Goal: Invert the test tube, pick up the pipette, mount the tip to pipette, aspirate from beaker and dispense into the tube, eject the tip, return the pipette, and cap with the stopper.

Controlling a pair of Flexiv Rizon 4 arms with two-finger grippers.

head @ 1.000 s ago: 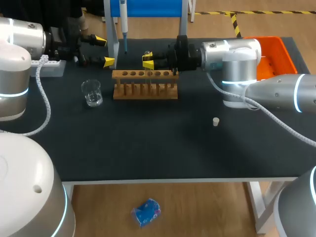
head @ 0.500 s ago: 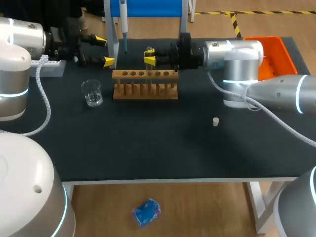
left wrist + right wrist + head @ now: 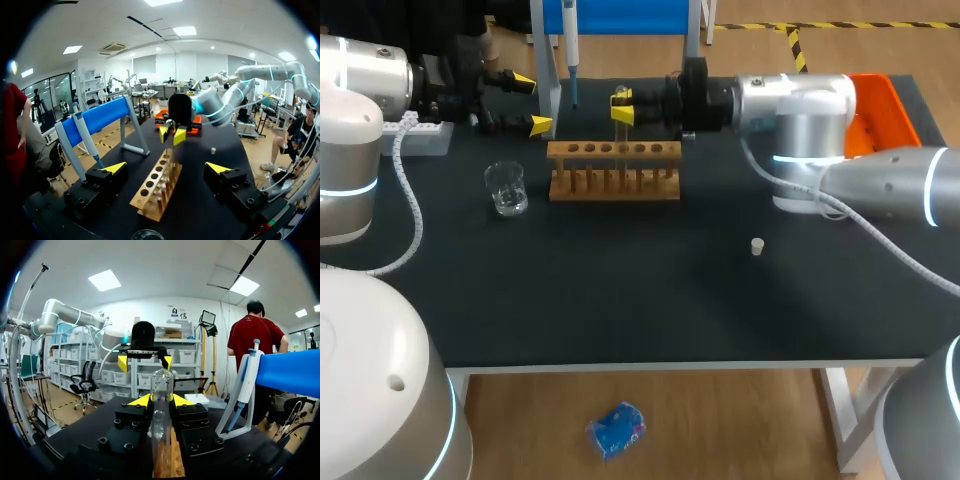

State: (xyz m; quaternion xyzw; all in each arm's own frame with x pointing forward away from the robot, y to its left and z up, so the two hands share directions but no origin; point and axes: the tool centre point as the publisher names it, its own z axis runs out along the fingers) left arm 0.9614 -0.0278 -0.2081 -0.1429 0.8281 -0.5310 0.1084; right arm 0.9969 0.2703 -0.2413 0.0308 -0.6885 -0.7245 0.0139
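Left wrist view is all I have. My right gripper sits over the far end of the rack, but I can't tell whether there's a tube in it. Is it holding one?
Observer: Yes. The right wrist view shows the test tube pinched between both fingers of the right gripper, with its rounded end sticking out past them.
Operator: And the beaker? I only catch a bit of its rim under my left gripper.
Observer: In the head view the beaker stands upright on the table, apart from the wooden rack, just off its left end.
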